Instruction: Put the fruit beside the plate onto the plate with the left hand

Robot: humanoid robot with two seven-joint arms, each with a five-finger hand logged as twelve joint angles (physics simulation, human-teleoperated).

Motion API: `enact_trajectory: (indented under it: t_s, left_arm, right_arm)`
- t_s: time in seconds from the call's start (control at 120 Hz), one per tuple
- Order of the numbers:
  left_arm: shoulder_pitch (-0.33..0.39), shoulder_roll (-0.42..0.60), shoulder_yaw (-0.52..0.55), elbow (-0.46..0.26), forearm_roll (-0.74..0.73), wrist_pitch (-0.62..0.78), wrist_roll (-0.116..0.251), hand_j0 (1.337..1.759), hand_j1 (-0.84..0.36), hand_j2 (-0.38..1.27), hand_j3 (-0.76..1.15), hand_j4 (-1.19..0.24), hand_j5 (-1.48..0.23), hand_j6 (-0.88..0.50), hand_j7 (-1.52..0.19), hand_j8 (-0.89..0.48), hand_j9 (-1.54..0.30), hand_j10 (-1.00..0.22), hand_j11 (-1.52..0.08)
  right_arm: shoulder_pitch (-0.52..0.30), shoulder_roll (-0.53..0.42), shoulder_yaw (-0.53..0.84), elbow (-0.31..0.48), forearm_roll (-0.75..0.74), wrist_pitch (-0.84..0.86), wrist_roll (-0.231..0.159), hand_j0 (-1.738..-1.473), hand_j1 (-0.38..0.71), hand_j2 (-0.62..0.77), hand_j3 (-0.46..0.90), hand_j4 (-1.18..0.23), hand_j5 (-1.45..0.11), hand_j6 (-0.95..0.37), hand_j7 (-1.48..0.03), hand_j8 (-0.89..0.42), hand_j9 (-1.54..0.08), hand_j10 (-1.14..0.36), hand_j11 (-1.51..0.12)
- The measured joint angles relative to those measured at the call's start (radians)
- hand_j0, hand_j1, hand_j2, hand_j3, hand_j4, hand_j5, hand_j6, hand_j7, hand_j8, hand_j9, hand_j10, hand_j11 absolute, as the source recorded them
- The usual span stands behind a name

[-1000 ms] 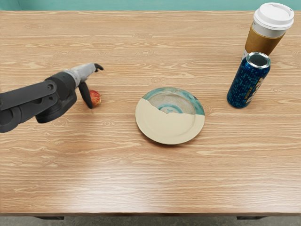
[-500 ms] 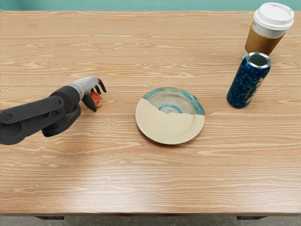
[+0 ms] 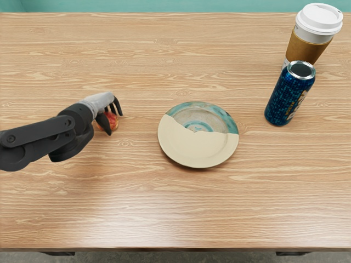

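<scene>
Wooden table (image 3: 164,208), plate (image 3: 184,150) at centre, and at its nine o'clock the left hand (image 3: 104,110) has closed: fingers (image 3: 116,105), spread a second ago, now wrap the fruit (image 3: 113,120), still on the wood. Lift looks next.

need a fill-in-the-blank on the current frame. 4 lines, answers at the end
1. The left hand curls its fingers around the fruit, which is on the picture's ___ side of the plate.
2. The plate holds ___.
3. The blue can stands just in front of a white-lidded ___.
4. The ___ arm is out of view.

Missing words: left; nothing; cup; right.
</scene>
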Motion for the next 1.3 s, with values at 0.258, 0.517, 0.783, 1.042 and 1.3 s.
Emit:
enact_trajectory:
  t_s: [0.258,0.517,0.783,1.042,1.3]
  left_arm:
    - [-0.018,0.008,-0.079,0.001,-0.135,-0.005,0.0,1.654,-0.25,0.34,0.0,-0.67,-0.84,-0.52,-0.84,-0.48,-0.86,-0.59,-0.88]
    - [-0.035,-0.054,-0.277,0.002,-0.336,-0.051,0.0,1.655,-0.26,0.33,0.0,-0.66,-0.87,-0.49,-0.86,-0.47,-0.86,-0.58,-0.88]
    - [-0.045,-0.187,-0.3,0.001,-0.361,-0.061,0.001,1.656,-0.26,0.35,0.0,-0.66,-0.88,-0.49,-0.87,-0.47,-0.87,-0.58,-0.87]
    - [-0.021,-0.303,-0.239,0.065,-0.363,-0.061,0.001,1.656,-0.27,0.36,0.0,-0.67,-0.9,-0.48,-0.88,-0.45,-0.9,-0.57,-0.89]
    - [-0.108,-0.304,-0.189,0.083,-0.368,-0.135,0.0,1.657,0.06,0.14,0.0,-0.3,-0.4,-0.23,-0.39,-0.22,-0.4,-0.26,-0.39]
  right_arm:
    - [0.0,0.0,0.0,0.0,0.0,0.0,0.0,-1.658,-0.34,0.0,0.0,-0.01,-0.01,-0.01,-0.01,-0.01,-0.01,-0.01,-0.01]
    - [0.0,0.0,0.0,0.0,0.0,0.0,0.0,-1.658,-0.34,0.0,0.0,-0.01,-0.01,-0.01,-0.01,-0.01,-0.01,-0.01,-0.01]
    - [0.0,0.0,0.0,0.0,0.0,0.0,0.0,-1.658,-0.34,0.0,0.0,-0.01,-0.01,-0.01,-0.01,-0.01,-0.01,-0.01,-0.01]
    - [0.0,0.0,0.0,0.0,0.0,0.0,0.0,-1.658,-0.34,0.0,0.0,-0.01,-0.01,-0.01,-0.01,-0.01,-0.01,-0.01,-0.01]
    - [0.0,0.0,0.0,0.0,0.0,0.0,0.0,-1.658,-0.34,0.0,0.0,-0.01,-0.01,-0.01,-0.01,-0.01,-0.01,-0.01,-0.01]
